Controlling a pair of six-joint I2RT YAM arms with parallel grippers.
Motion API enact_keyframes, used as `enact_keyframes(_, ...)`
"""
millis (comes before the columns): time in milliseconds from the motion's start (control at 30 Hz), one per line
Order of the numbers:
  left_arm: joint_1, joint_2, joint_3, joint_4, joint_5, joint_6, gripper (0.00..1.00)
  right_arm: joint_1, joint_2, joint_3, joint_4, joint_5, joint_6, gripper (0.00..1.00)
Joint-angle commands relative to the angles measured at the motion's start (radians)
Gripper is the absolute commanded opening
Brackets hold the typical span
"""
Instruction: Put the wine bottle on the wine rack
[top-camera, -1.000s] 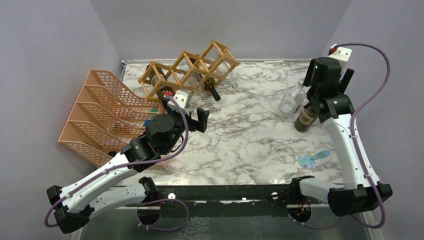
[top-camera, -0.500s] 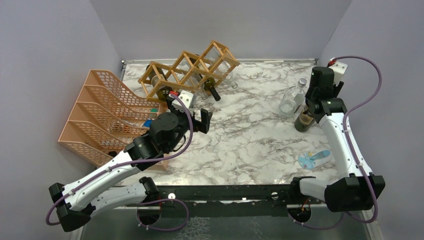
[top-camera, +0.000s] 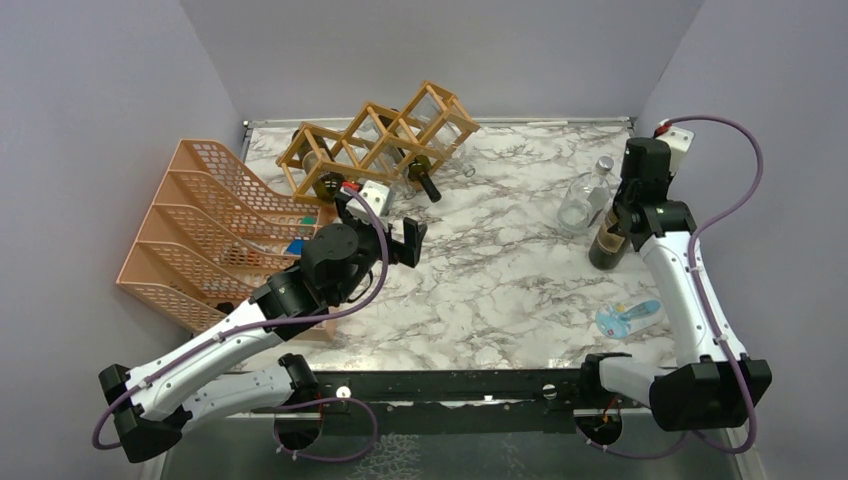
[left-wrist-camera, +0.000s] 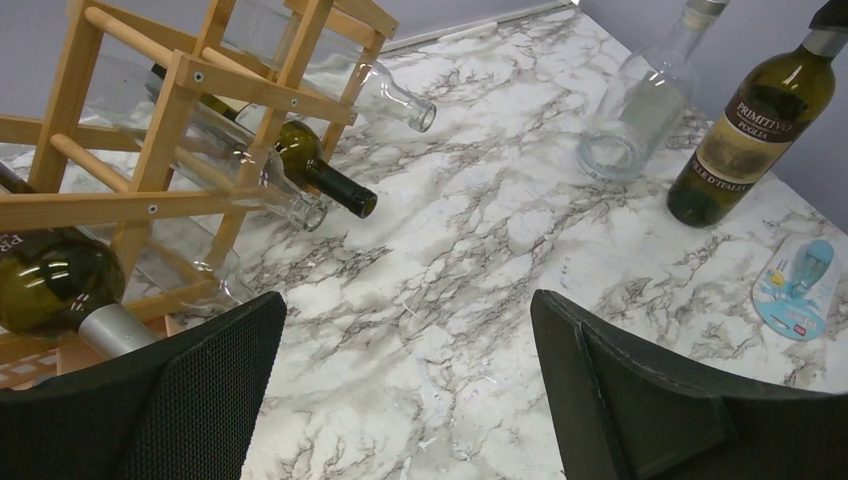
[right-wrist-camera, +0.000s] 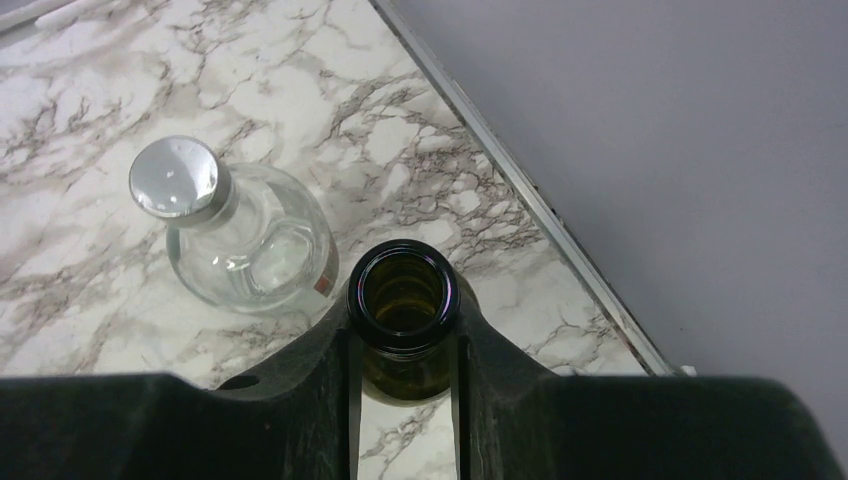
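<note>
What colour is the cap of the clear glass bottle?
Silver. The cap shows best in the right wrist view.

top: high, near edge, whole table (top-camera: 500, 285) | left wrist: low, oblique | right wrist: close, straight down | shared: wine bottle (left-wrist-camera: 745, 135)

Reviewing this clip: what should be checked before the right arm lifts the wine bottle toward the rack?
1. Grip: right gripper shut on the wine bottle neck: ok.
2. Bottle stands upright on the table: ok.
3. Gap to the clear bottle beside it: ok, but narrow.
4. Bottle mouth sealed: not ok, uncorked; whether anything is inside, cannot tell.
5. Free cell in the wine rack: cannot tell.
6. Path to the rack: cannot tell; left gripper hovers open by the rack.
</note>
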Motion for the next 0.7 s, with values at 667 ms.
enact_keyframes(667,0.000,0.261,-0.103,0.377,0.463,-0.066,0.99,-0.002,-0.187,-0.037,0.038,-1.175,-0.077,0.01)
